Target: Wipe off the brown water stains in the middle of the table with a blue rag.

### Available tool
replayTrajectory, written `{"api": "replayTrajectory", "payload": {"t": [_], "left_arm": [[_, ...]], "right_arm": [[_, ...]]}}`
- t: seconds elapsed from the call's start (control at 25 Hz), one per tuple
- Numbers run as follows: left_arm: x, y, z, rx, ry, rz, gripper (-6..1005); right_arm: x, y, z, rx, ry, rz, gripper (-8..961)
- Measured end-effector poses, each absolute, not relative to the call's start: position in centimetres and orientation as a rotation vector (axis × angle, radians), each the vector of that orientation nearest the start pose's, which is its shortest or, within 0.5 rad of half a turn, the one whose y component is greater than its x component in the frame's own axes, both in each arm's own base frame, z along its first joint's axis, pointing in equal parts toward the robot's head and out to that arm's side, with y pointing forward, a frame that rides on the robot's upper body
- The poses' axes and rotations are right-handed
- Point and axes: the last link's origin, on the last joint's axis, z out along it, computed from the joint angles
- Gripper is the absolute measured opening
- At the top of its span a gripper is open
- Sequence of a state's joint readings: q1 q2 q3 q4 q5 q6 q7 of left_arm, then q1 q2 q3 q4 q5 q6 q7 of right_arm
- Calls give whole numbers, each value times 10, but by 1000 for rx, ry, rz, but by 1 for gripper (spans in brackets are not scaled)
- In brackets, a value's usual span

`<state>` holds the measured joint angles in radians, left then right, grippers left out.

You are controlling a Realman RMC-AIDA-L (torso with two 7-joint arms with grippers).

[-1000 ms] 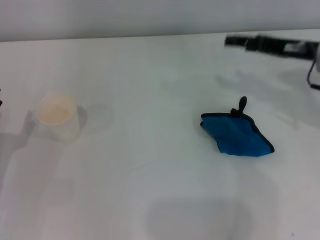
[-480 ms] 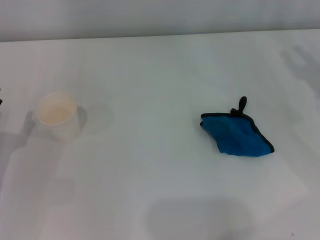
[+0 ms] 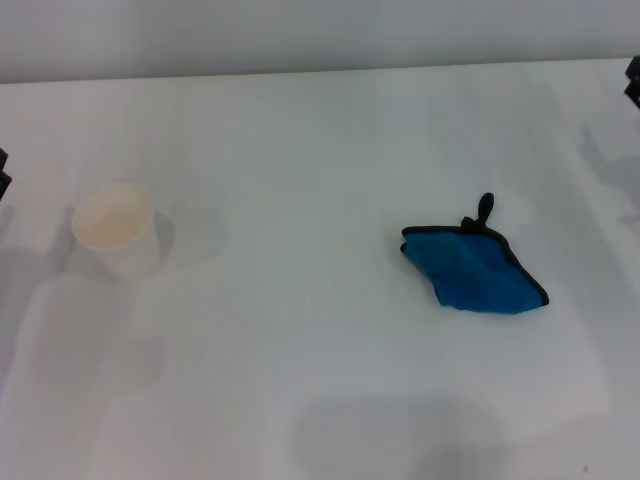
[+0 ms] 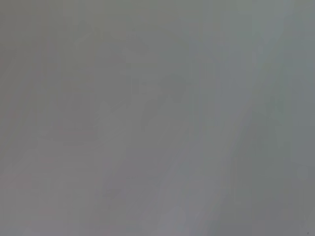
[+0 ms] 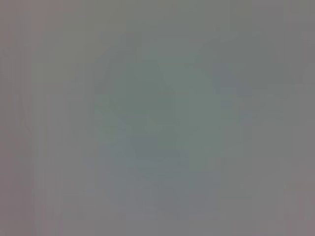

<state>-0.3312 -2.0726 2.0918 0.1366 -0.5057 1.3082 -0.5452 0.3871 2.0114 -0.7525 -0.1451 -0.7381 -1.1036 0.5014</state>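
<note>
The blue rag (image 3: 472, 266) lies crumpled on the white table (image 3: 300, 150), right of the middle, with its black loop pointing to the far side. No brown water stain shows on the table. Only a dark sliver of my left gripper (image 3: 3, 172) shows at the left edge, and a dark sliver of my right gripper (image 3: 633, 82) at the far right edge. Both are well away from the rag. Both wrist views show only plain grey.
A white paper cup (image 3: 114, 233) stands upright on the left side of the table, near the left gripper's sliver. The table's far edge meets a grey wall (image 3: 300, 30).
One second ago my right arm reached across the far right of the table. It then left the view, and now only a sliver shows at the right edge. The rag and cup have not moved.
</note>
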Motion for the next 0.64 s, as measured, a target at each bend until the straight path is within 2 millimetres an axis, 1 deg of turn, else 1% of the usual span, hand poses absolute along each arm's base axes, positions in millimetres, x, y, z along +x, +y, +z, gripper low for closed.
{"api": "replayTrajectory", "payload": {"t": [0.08, 0.2, 0.64], "left_arm": [[-339, 294, -9, -1597, -757, -987, 835], [-340, 293, -10, -1600, -759, -980, 836], [-339, 294, -11, -1602, -759, -982, 836]], "right_arm": [[388, 328, 50, -1511, 691, 633, 838], [387, 331, 47, -1506, 698, 624, 839], [387, 333, 44, -1507, 707, 613, 839]]}}
